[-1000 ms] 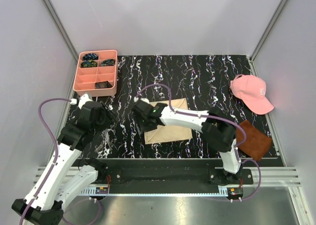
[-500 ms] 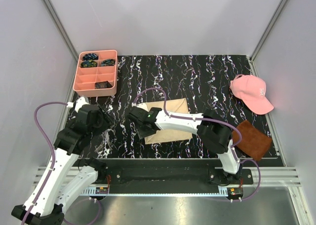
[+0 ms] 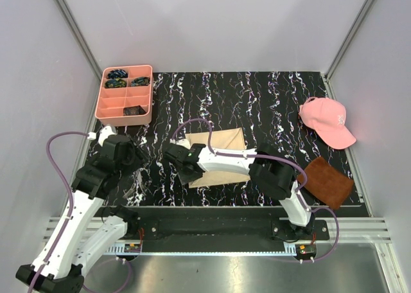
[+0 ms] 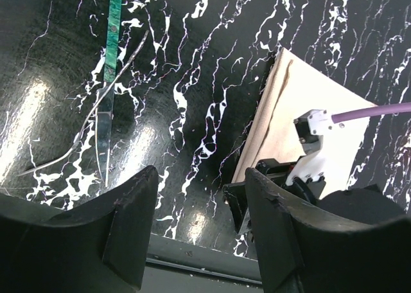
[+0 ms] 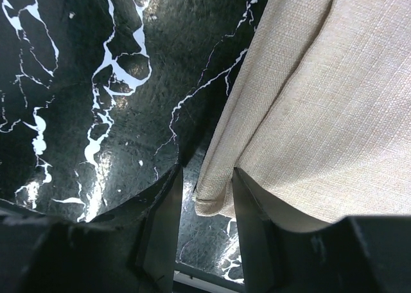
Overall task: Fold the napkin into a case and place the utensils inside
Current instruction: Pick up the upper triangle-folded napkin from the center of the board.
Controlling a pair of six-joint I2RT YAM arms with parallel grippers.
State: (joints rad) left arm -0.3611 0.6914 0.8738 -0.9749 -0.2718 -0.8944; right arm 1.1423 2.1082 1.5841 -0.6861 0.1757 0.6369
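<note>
R claw [image 5: 204, 200] slid nearer, to napkin [image 5: 302, 100] near-left corner; jaws half-narrowed astride it, not pinched. L claw [image 4: 200, 229] wide, empty. Fold pending.

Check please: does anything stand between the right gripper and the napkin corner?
Nothing visible does. The near-left corner of the napkin lies between the open jaws of the right gripper, on the black marbled table.

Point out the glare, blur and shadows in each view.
Top external: even, diffuse light, with no harsh shadows on the table. Left wrist: bright glare patches on the glossy surface around the utensils, and the left claw looms dark and soft in the foreground. Right wrist: the napkin weave is sharp, with white glare on the surface beside its corner.
</note>
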